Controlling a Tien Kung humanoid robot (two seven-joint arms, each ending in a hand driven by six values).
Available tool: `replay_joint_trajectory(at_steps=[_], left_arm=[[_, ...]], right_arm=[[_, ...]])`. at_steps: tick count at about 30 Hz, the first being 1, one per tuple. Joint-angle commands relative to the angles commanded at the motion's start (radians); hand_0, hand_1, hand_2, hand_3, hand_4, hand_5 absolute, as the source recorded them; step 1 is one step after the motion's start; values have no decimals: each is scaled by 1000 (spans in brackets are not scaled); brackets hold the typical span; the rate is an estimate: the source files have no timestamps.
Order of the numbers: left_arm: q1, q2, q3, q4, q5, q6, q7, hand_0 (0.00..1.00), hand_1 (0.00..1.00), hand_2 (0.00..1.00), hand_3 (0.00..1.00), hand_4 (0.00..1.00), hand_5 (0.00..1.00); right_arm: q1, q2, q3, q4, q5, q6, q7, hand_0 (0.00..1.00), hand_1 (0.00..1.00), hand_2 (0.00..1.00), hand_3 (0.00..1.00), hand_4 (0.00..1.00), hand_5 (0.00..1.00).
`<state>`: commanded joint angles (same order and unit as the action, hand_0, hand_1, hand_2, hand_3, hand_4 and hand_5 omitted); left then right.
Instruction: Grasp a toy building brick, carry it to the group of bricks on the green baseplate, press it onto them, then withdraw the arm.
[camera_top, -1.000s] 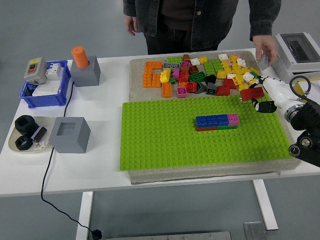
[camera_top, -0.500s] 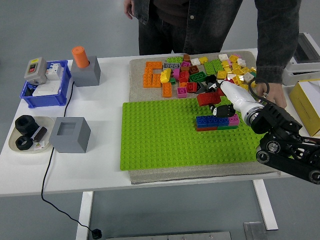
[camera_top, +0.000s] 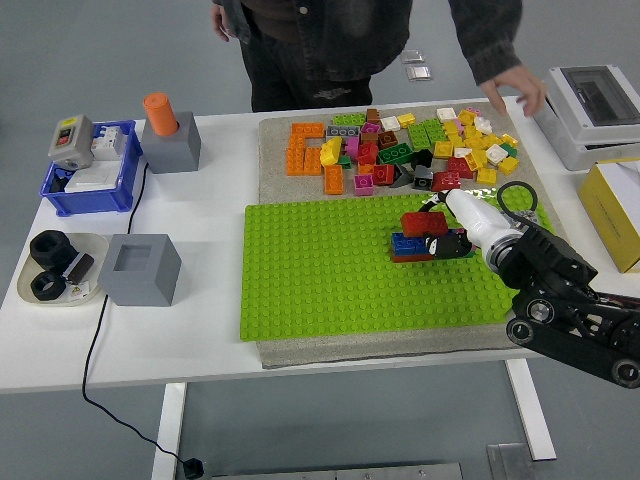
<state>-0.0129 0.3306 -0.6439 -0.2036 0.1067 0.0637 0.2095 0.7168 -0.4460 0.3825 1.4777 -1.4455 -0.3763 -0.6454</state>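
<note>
While the right hand (camera_top: 455, 232) grips the red brick (camera_top: 424, 222), it is just above the brick group (camera_top: 418, 247), lengthwise aligned.

Bright, even overhead light; soft faint shadows; no glare; sharp focus overall, slight wide-angle bowing at edges.

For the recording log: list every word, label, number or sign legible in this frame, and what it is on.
No text can be read.
Grey switch box: red and yellow patches, any print too small.
Item on the beige tray: white tag, blurred.
Yellow box: no print visible.
Bricks on the green baseplate: no lettering resolvable.
</note>
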Motion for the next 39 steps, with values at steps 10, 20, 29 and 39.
replay_joint_trajectory(at_steps=[10,20,29,39], left_arm=[[1,2,-6,-1,10,0,3,825,866,813,768,857,609],[-1,2,-5,-1,12,0,1,826,867,813,768,859,603],[-7,1,-5,0,12,-1,-4,826,865,814,767,866,593],[-12,1,-5,0,12,0,-6,826,865,814,767,867,592]], right_arm=[[2,27,-17,-21,14,-1,0,998,958,942,566,493,65],[8,45,-30,-62,41,-1,0,998,956,943,563,468,50],[11,54,-31,-79,49,-11,7,998,954,944,561,458,30],[10,57,-26,-86,56,-19,22,998,954,944,560,458,28]])
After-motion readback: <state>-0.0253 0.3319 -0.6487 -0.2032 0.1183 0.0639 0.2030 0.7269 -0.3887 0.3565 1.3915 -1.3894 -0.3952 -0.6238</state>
